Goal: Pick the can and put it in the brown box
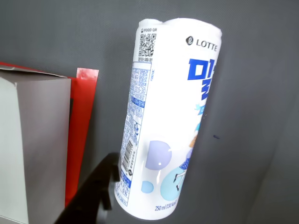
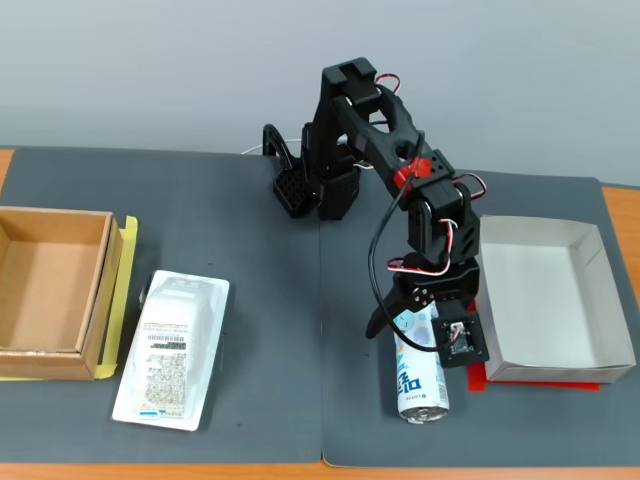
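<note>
Pincer (image 2: pixel 415 322) hides part of the can (image 2: pixel 420 378) lying on the mat (image 2: pixel 270 300).

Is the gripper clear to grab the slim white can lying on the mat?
Probably yes. The gripper is already right at the slim white can, nothing between them. The white paper tray sits close beside it, though apart.

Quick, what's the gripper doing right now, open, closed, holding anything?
Gripper: closed on the can, gripping it near one end; the can looks tilted toward the camera in the fixed view.
</note>
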{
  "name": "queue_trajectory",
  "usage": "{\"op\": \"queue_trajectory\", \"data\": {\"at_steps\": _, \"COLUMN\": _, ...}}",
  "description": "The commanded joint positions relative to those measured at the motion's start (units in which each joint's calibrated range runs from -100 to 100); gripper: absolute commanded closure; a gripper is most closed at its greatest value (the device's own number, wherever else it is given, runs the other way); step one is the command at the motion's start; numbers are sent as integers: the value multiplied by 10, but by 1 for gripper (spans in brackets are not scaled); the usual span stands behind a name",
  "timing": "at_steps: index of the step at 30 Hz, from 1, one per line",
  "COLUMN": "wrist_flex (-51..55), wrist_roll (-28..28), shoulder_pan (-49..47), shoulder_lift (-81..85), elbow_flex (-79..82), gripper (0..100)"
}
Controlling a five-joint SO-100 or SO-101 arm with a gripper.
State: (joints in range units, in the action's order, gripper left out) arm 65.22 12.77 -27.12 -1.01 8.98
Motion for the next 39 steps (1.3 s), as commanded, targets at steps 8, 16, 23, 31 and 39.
{"op": "queue_trajectory", "data": {"at_steps": 8, "wrist_flex": -60, "wrist_roll": 2, "shoulder_pan": -29, "shoulder_lift": -42, "elbow_flex": -32, "gripper": 55}}
{"op": "queue_trajectory", "data": {"at_steps": 16, "wrist_flex": -84, "wrist_roll": 2, "shoulder_pan": -35, "shoulder_lift": -80, "elbow_flex": -32, "gripper": 55}}
{"op": "queue_trajectory", "data": {"at_steps": 23, "wrist_flex": -84, "wrist_roll": 2, "shoulder_pan": -29, "shoulder_lift": -101, "elbow_flex": -32, "gripper": 55}}
{"op": "queue_trajectory", "data": {"at_steps": 31, "wrist_flex": -96, "wrist_roll": 2, "shoulder_pan": -29, "shoulder_lift": -131, "elbow_flex": -32, "gripper": 55}}
{"op": "queue_trajectory", "data": {"at_steps": 39, "wrist_flex": -121, "wrist_roll": 2, "shoulder_pan": -29, "shoulder_lift": -156, "elbow_flex": -32, "gripper": 55}}
